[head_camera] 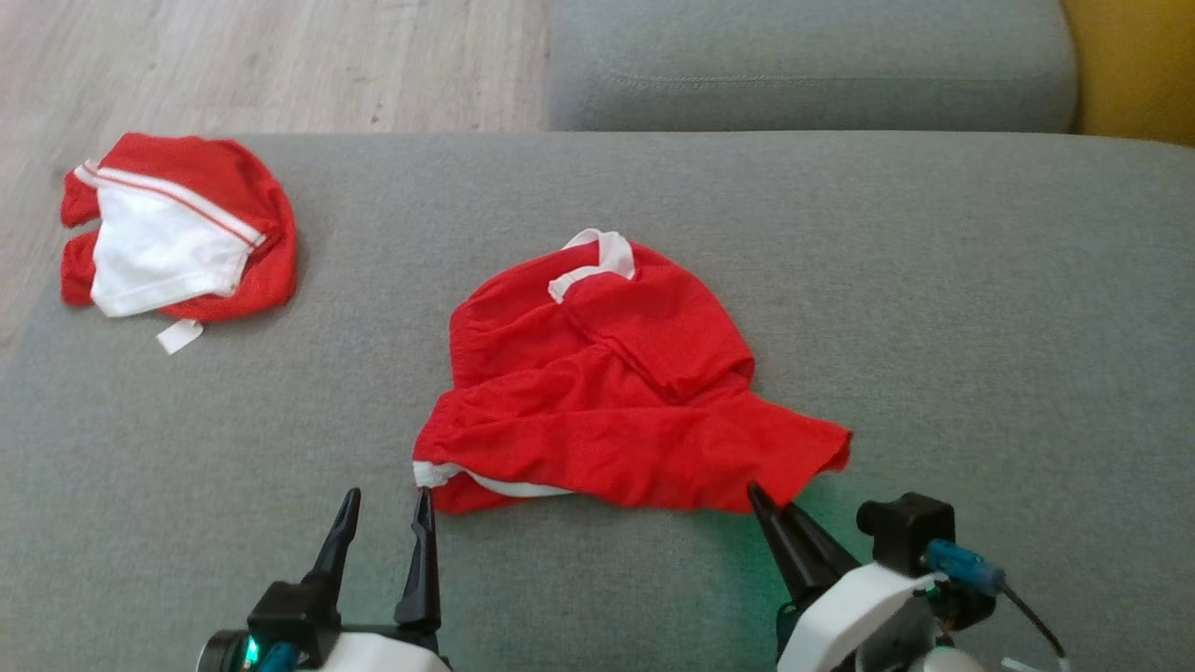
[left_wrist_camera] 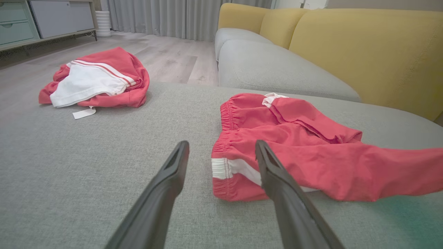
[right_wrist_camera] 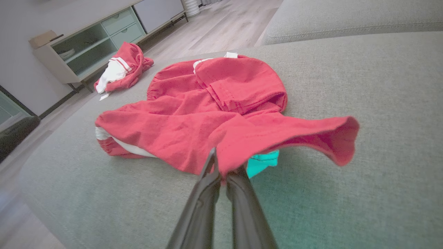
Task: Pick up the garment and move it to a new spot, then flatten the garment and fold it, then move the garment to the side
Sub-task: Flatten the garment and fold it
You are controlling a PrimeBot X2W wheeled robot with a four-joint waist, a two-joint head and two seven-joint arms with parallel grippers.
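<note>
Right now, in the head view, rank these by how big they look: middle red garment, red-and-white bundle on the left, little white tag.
1. Crumpled red fabric garment
2. Red-and-white fabric bundle, farther off, true size unsure
3. Small white rectangular tag

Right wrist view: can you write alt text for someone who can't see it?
The right gripper is pinched shut on the near edge of a crumpled red garment lying on a grey cushion. A second red-and-white garment lies farther back.
</note>
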